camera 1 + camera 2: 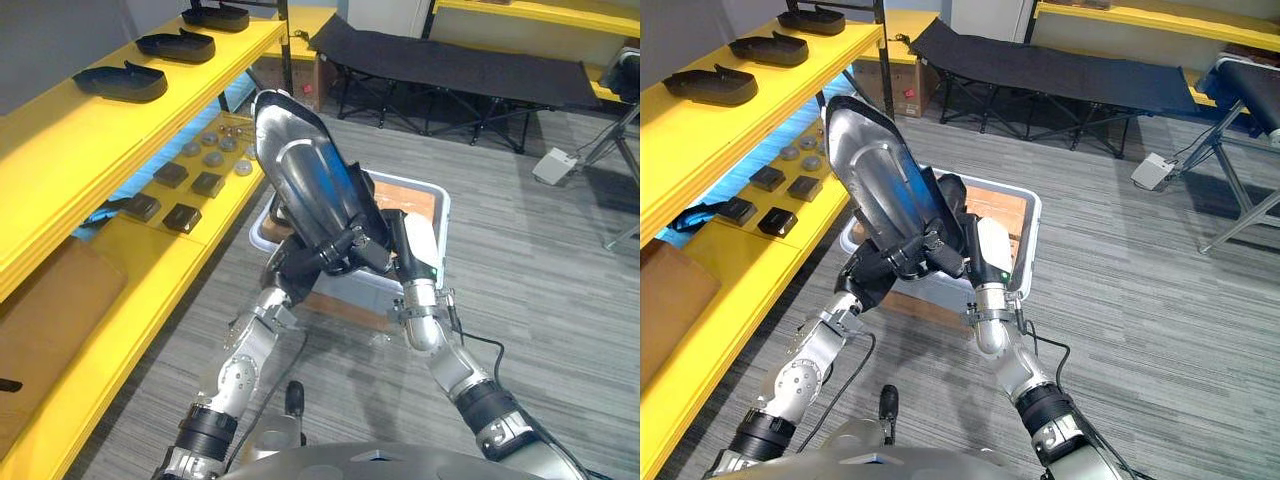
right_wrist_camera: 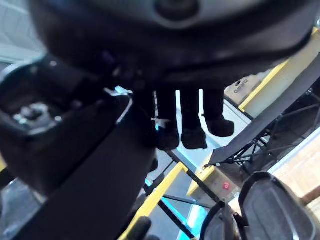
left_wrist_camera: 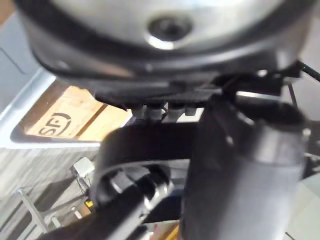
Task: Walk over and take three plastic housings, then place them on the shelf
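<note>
A large glossy black plastic housing (image 1: 305, 175) stands tilted upright above the white bin (image 1: 440, 215), held at its lower end by my right hand. My right hand (image 1: 365, 250) curls its fingers (image 2: 192, 120) round the housing's lower edge, its white-covered back beside it. My left hand (image 1: 295, 268) reaches open for the same end from underneath on the left side. Three more black housings (image 1: 122, 82) lie in a row on the yellow top shelf (image 1: 90, 130) at the left. Another dark housing (image 2: 270, 205) shows in the right wrist view, down in the bin.
The lower yellow shelf carries small dark blocks (image 1: 183, 217), grey discs (image 1: 213, 158) and a brown pad (image 1: 50, 310). A black folding cot (image 1: 450, 65) stands behind the bin. A small white box (image 1: 553, 165) lies on the grey carpet at the right.
</note>
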Available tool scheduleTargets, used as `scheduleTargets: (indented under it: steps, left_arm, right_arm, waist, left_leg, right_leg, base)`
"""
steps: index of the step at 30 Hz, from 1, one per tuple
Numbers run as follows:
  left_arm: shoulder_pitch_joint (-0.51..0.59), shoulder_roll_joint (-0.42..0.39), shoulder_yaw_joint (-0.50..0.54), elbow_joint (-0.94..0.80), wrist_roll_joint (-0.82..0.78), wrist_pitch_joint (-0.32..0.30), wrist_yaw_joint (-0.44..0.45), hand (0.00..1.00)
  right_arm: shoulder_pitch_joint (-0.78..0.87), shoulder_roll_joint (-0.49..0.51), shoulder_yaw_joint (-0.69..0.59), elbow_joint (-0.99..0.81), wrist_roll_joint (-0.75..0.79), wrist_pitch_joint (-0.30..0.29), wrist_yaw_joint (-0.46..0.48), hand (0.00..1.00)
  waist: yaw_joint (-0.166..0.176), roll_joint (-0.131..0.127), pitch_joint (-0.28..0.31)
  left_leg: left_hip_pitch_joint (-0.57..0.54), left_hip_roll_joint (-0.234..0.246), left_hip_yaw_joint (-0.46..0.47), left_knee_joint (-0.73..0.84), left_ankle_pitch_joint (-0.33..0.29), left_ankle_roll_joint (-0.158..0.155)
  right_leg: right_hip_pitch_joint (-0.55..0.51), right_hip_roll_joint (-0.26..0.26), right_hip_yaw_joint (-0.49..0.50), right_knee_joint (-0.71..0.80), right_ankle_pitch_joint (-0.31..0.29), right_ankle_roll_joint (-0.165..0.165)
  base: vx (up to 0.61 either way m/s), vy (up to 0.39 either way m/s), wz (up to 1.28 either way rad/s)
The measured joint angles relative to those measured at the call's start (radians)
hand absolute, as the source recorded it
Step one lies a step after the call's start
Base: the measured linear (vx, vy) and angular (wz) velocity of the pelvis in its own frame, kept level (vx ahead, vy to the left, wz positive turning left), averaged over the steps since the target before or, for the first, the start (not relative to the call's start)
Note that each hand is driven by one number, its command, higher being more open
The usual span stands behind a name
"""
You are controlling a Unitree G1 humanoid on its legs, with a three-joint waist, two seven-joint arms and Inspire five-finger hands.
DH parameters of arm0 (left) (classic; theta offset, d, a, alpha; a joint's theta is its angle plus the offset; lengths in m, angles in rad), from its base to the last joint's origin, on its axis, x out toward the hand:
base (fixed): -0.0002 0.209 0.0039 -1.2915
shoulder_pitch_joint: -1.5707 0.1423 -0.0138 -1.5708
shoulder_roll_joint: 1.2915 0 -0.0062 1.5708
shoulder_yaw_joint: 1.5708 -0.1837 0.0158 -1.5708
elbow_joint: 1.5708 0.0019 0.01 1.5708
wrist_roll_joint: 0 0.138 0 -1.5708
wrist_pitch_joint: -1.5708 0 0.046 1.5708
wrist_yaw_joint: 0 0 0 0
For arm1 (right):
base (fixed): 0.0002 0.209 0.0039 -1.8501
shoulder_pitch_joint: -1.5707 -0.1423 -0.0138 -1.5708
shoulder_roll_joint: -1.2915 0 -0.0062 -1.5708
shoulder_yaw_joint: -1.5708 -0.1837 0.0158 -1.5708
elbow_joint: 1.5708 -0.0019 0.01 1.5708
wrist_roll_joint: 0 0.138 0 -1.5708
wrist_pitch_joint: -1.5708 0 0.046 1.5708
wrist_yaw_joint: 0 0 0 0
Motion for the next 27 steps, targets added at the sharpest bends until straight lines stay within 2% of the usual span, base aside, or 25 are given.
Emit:
scheduleTargets:
  steps: [9,14,19,27]
  left_arm:
    - [0.045,-0.003,-0.005,-0.02,-0.014,0.002,0.016,0.0]
    - [0.077,-0.028,0.024,-0.046,-0.019,-0.046,0.131,0.0]
    - [0.114,-0.022,0.015,-0.045,-0.018,-0.095,0.14,0.0]
    - [0.134,-0.022,-0.005,-0.045,-0.027,-0.098,0.154,0.0]
  right_arm:
    - [0.004,-0.003,0.005,-0.037,0.047,-0.017,0.079,0.0]
    - [0.036,0.019,0.047,-0.068,0.108,-0.029,0.107,0.0]
    - [0.065,0.055,0.053,-0.074,0.116,-0.029,0.126,0.0]
    - [0.096,0.054,0.06,-0.074,0.146,-0.029,0.128,0.0]
  waist:
    - [0.003,0.013,-0.008]
    - [-0.003,0.014,-0.009]
    - [0.0,0.013,-0.009]
    - [0.0,0.012,-0.01]
  left_leg:
    - [-0.001,-0.001,-0.003,0.0,0.0,-0.001]
    - [0.0,-0.001,-0.001,-0.001,-0.001,-0.001]
    - [-0.002,-0.002,-0.001,-0.001,-0.001,-0.001]
    - [-0.008,-0.004,-0.001,-0.001,-0.002,-0.003]
  right_leg:
    - [-0.003,0.0,-0.004,-0.001,-0.001,-0.001]
    - [-0.006,0.001,-0.002,-0.002,-0.001,-0.001]
    - [-0.005,0.0,-0.005,-0.002,-0.002,-0.003]
    - [-0.012,0.0,-0.009,-0.002,-0.005,-0.008]
  base:
    - [0.0,0.0,0.0]
    - [0.0,0.0,-0.02]
    - [0.0,0.0,0.01]
    - [0.0,0.0,0.01]
